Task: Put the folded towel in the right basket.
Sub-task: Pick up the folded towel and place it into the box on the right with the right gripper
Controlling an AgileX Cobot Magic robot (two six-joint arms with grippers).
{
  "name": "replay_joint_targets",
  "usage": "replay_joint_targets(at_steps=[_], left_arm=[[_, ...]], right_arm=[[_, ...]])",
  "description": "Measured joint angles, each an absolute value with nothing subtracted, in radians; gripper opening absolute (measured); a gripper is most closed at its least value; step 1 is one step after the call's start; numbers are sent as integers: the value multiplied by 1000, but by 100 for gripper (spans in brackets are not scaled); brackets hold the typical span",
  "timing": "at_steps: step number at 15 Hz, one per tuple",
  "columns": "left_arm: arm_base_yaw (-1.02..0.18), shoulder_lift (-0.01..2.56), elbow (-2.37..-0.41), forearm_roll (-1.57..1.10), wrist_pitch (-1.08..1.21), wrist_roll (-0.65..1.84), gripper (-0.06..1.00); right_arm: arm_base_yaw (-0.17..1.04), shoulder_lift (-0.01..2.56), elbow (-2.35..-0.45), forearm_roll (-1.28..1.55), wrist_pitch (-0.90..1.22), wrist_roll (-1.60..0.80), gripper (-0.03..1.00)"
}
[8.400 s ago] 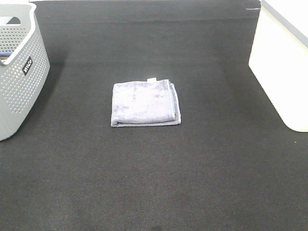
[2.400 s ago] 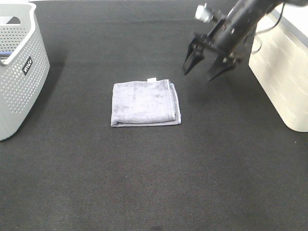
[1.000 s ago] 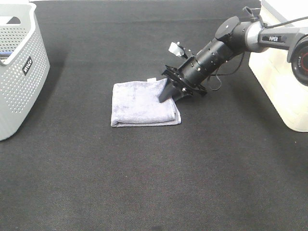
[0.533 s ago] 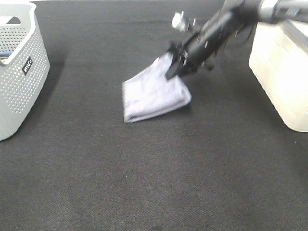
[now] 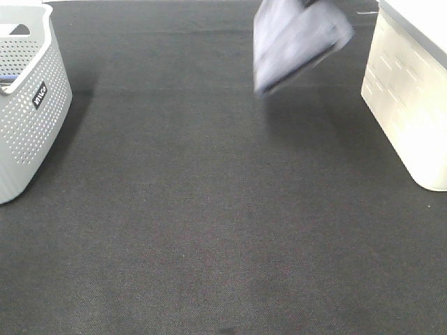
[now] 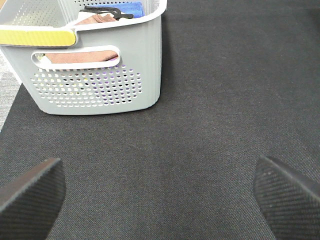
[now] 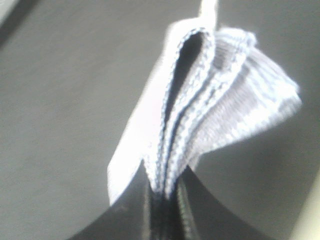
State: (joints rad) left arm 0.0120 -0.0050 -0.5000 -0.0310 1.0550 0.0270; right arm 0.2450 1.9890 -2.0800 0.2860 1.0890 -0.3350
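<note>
The right tool [image 7: 165, 197] is clenching the folded lavender cloth towel [image 5: 297, 38] aloft at one o'clock; the left tool [image 6: 157, 167] is gaping.

Plush cloth towel [image 5: 297, 38], matt carpet [image 5: 209, 223]

**Work surface** [image 5: 209, 230] — dark charcoal mat with a fine woven texture, filling the field of the high view.

Items standing directly on it: two.

1. Grey perforated basket [image 5: 28, 118]: far left edge, upright, small black label [image 5: 40, 95] on its facing wall, partly cropped.
2. Cream basket [image 5: 412, 105]: far right edge, upright, brick-pattern wall, partly cropped.

The two stand well apart — the mat's width lies between them. In the left wrist view the mat's edge shows beside the grey basket, with paler flooring [image 6: 7, 87] beyond.
</note>
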Motion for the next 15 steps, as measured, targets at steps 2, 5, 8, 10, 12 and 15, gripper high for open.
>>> replay_joint_targets(at_steps=[2,5,8,10,12,15], left_arm=[[12,-5,-500,-31,1055,27,97],[12,-5,-500,-31,1055,27,97],[12,-5,-500,-31,1055,27,97],[12,-5,-500,-31,1055,27,97],[12,-5,-500,-31,1055,27,97],[12,-5,-500,-31,1055,27,97]], right_arm=[[188,1914,-2080,257,1090,-308,6],[65,1844,-2080,245,1091,-292,6],[-106,1823,-2080,235,1092,-285,6],[-194,1830,-2080,240,1094,-263,6],[-253,1869,-2080,261,1097,-261,6],[-256,1979,-2080,300,1111,-230,6]])
